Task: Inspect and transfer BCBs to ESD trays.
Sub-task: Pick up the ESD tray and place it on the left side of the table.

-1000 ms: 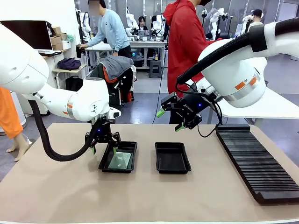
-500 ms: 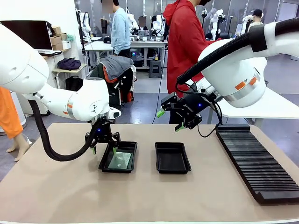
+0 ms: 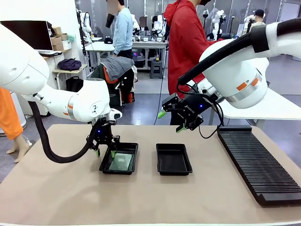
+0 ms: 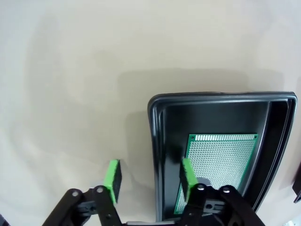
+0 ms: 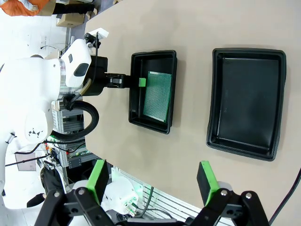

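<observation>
- The room behind was a busy workshop with a grey floor, benches and boxes. A person in a red jacket stood at the far edge of the table.
- The table had a plain beige matte cover, flat and without folds that I could see. I judged that a light tray could slide on it if pushed sideways.
- The long black slotted rack lay on the robot's right, well apart from the work.
- The right gripper hung high above the far side of the table, its jaws spread wide and with nothing between them.
- The left gripper was low at the left tray, jaws about half apart and clamping nothing. The outer pad stood outside the tray's wall and the inner pad inside it, with a gap on each side of the wall.
- The empty tray sat near the left one, on its right, and did not touch it.
- The BCB lay flat on the floor of the left tray, with the inner pad just above its edge.
- To my judgement the step was a grip on that wall. I wanted to close slowly, keep the inner pad on the wall and off the board, and hold the wrist level so that the board would not slide.
</observation>
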Controlling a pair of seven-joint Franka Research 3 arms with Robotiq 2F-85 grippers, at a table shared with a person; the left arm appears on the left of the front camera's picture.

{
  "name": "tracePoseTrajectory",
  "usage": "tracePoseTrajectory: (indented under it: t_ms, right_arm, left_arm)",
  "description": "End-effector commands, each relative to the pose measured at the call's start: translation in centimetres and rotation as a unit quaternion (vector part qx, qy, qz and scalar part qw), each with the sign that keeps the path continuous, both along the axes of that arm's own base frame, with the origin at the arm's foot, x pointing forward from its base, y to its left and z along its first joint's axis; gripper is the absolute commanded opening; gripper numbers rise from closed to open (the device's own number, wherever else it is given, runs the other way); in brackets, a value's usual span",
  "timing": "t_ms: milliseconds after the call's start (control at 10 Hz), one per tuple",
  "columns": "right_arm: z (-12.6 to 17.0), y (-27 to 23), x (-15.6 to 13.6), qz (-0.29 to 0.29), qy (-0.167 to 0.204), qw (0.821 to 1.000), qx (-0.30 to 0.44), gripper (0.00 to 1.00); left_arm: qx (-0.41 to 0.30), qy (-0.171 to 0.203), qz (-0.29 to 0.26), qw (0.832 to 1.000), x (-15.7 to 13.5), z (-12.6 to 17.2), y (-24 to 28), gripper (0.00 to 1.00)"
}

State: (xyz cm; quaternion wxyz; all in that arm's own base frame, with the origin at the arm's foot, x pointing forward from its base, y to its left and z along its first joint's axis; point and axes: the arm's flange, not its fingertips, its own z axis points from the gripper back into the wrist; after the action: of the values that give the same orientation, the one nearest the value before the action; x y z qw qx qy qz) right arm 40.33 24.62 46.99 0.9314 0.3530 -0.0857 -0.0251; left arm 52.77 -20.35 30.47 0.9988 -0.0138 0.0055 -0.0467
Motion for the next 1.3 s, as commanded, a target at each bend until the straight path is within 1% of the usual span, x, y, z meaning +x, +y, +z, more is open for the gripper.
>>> tracePoseTrajectory:
  t_ms: [0, 300, 1000, 1100, 1200]
  right_arm:
    - [0.06, 0.09, 0.01, -0.001, 0.004, 1.000, -0.004, 1.00]
    - [0.06, 0.09, 0.01, -0.001, 0.004, 1.000, -0.004, 1.00]
    - [0.06, 0.09, 0.01, -0.001, 0.004, 1.000, -0.004, 1.00]
    - [0.06, 0.09, 0.01, -0.001, 0.004, 1.000, -0.004, 1.00]
    - [0.06, 0.09, 0.01, -0.001, 0.004, 1.000, -0.004, 1.00]
  left_arm:
    - [-0.010, 0.004, -0.009, 1.000, -0.41, 0.64, 0.45, 0.59]
    - [-0.009, -0.002, -0.012, 1.000, -0.78, 0.77, 0.29, 0.43]
    - [-0.015, -0.001, -0.006, 1.000, -0.92, 0.28, -0.02, 0.05]
    - [-0.017, -0.001, -0.007, 1.000, -1.02, 0.25, -0.01, 0.09]
    - [-0.019, 0.001, -0.008, 1.000, -1.07, 0.18, -0.03, 0.00]
